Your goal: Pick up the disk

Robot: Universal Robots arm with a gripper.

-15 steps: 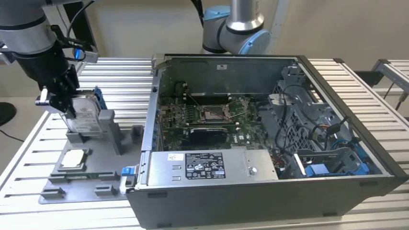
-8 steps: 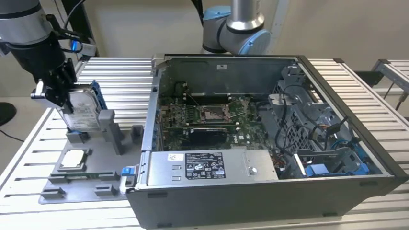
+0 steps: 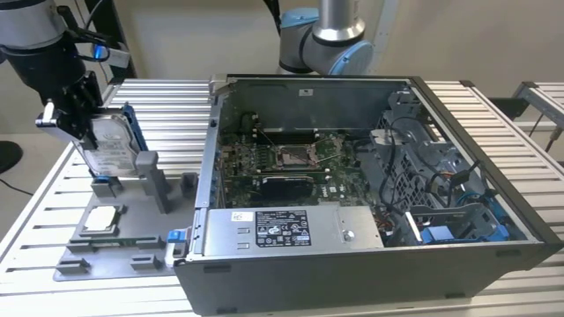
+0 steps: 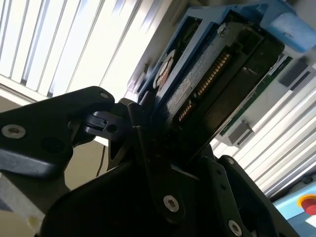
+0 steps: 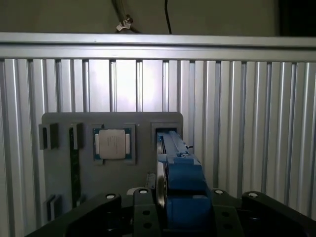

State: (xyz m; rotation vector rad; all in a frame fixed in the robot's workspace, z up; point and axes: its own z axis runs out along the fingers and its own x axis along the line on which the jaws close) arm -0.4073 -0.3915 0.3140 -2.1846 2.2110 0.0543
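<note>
The disk [image 3: 115, 146] is a flat silver hard drive with a white label, framed by a bright blue plastic carrier. It stands on its narrow edge, slightly tilted. The gripper [image 3: 88, 129] clamps its upper end. It sits over the grey fixture plate [image 3: 105, 246] at the exterior view's left.

We see a grey fixture plate [image 5: 59, 123] lying on the ribbed aluminium table [image 5: 247, 123]. A silver CPU chip [image 5: 112, 144] sits in a square recess of the plate. Just beside the chip, the disk [image 5: 180, 173] stands on edge in its blue carrier, its far end at a slot in the plate; whether it sits in that slot we cannot tell. Our hand [image 5: 178, 210] clamps the disk, with a black finger [image 5: 143, 210] on each side. A green strip [image 5: 75, 163] lies in the plate on the chip's other side.
</note>
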